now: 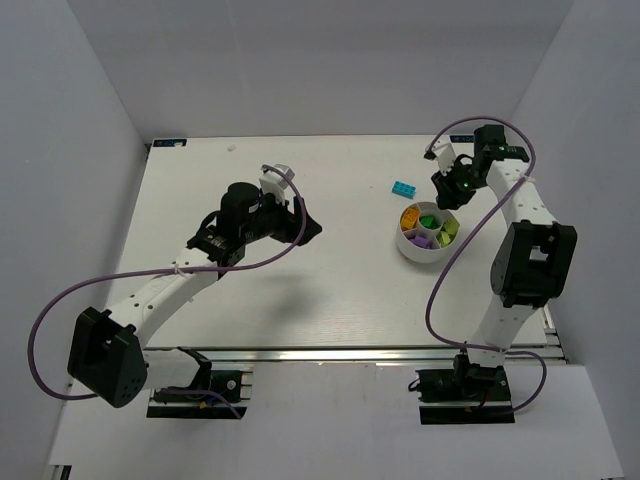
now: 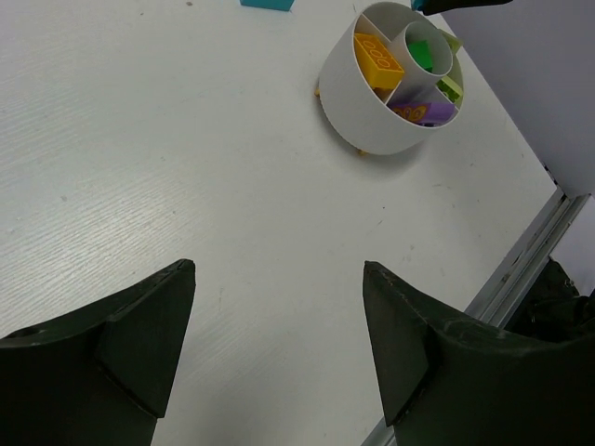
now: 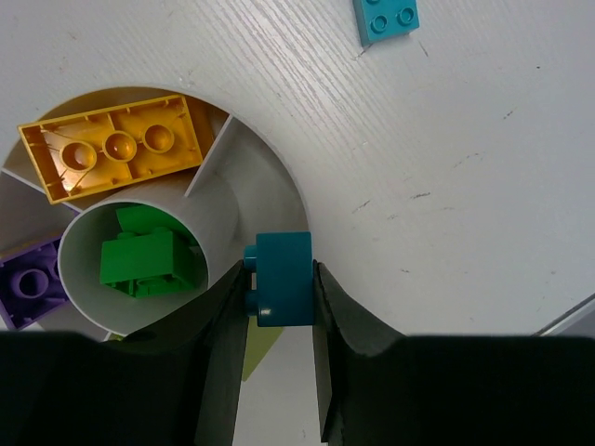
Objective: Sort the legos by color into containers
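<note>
Item 1, white table, carrying everything below. Item 2, left gripper: fingers spread wide with nothing between them, hanging over the middle of the table, well apart from the bowl on its right. Item 3, right gripper: pinching 1 teal brick between both fingers, over the far side of the bowl. Item 4, round white bowl, on the right half of the table, with a centre cup ringed by wedge compartments. Contents: 1 orange brick in a wedge, studs down; green bricks in the centre cup; 1 purple brick in a near wedge; lime-yellow pieces in another wedge. The empty wedge beside the orange one holds nothing visible. Item 5, the held teal brick: it sits above the ring between the centre cup and the outer wall, at the end of that empty wedge, studs turned sideways toward 1 finger; judged ready for release there, provided it clears the outer wall. Item 6, 1 loose cyan brick, flat on the table just beyond the bowl to the far left, long axis roughly left to right, far nearer the right arm than the left.
</note>
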Motion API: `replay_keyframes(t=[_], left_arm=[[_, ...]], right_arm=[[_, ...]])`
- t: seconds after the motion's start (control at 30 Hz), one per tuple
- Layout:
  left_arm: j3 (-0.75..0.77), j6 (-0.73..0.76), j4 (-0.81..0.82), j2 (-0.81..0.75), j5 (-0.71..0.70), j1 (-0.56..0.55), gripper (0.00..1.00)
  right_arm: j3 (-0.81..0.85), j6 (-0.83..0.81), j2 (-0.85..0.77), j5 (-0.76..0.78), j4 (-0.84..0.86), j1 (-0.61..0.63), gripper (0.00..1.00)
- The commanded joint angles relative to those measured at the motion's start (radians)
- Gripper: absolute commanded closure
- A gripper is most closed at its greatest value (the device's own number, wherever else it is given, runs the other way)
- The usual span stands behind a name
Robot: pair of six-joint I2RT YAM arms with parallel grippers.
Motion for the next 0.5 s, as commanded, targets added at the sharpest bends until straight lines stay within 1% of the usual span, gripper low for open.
replay_keyframes(t=[0.0,0.23,0.33,0.37,0.47], left_arm=[[-0.002,0.021,0.019,-0.017,0.009,0.003,0.18],[-0.002,0.024,0.019,-0.017,0.012,0.003,0.18],[-0.004,0.024,0.02,-0.016,0.014,0.003,0.18],[-0.004,0.021,0.02,-0.016,0.015,0.003,0.18],[-0.006,0.02,0.023,-0.013,0.021,0.003,0.18]], right_arm=[[0.064,-0.003,0.032,-0.037,-0.057,-0.002,0.72],[0.1,-0.016,0.063,-0.062,-0.104,-0.002,0.62],[0.103,-0.016,0.064,-0.063,-0.106,-0.002,0.53],[0.104,-0.013,0.064,-0.063,-0.106,0.0,0.48],[0.113,-0.009,0.066,-0.063,-0.106,-0.003,0.46]])
